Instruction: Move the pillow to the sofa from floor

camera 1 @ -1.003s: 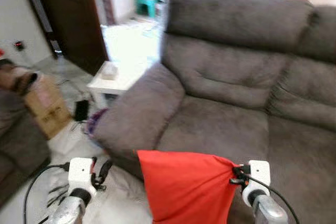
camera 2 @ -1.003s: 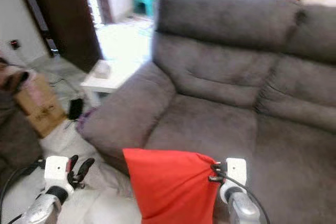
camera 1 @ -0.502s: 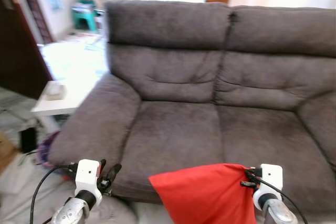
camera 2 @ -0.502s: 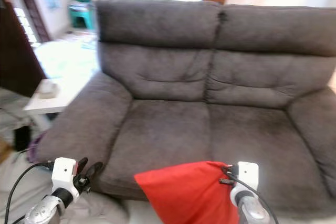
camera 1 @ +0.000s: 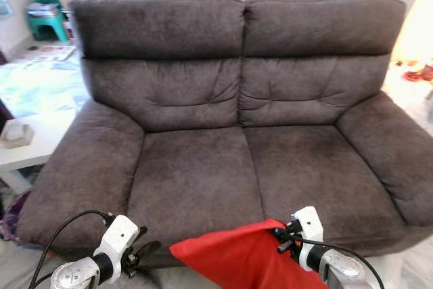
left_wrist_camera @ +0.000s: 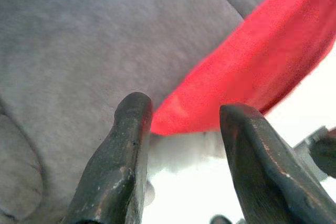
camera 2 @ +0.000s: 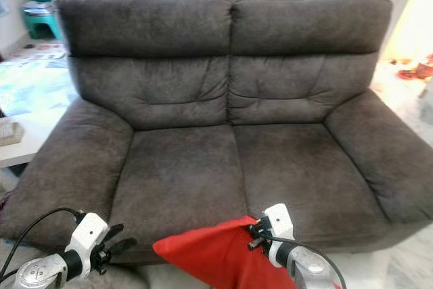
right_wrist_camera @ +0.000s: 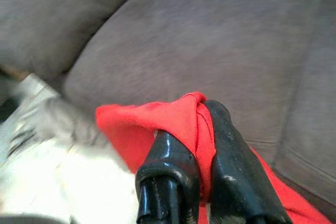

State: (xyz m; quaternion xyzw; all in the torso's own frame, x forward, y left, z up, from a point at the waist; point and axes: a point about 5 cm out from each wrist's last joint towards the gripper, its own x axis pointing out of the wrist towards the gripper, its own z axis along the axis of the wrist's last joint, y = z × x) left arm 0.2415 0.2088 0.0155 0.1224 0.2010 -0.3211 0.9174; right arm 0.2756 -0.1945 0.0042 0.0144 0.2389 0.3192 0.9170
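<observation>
I'm mid-carry: my right claw [camera 1: 283,238] is clamped on a corner of the red pillow [camera 1: 233,260], hanging before the sofa [camera 1: 223,174] seat edge. Left claw [camera 1: 143,251] gapes, moving in on the pillow's free corner. Next I judge: lift it over the cushion, release.

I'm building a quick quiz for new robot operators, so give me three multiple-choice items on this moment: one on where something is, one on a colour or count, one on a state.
1. Where is the red fabric pillow?
A. on the seat cushions
B. held in front of the dark grey two-seat sofa
C. on the white side table

2. How many back cushions does the sofa have?
A. one
B. two
C. three

3. How are the left gripper's fingers?
A. shut on the pillow
B. open, holding nothing
C. shut on a cable

Answers: 1 B, the right gripper pinches its corner before the seat edge; 2 B, one seam divides the back; 3 B, a gap shows between the fingers.
</observation>
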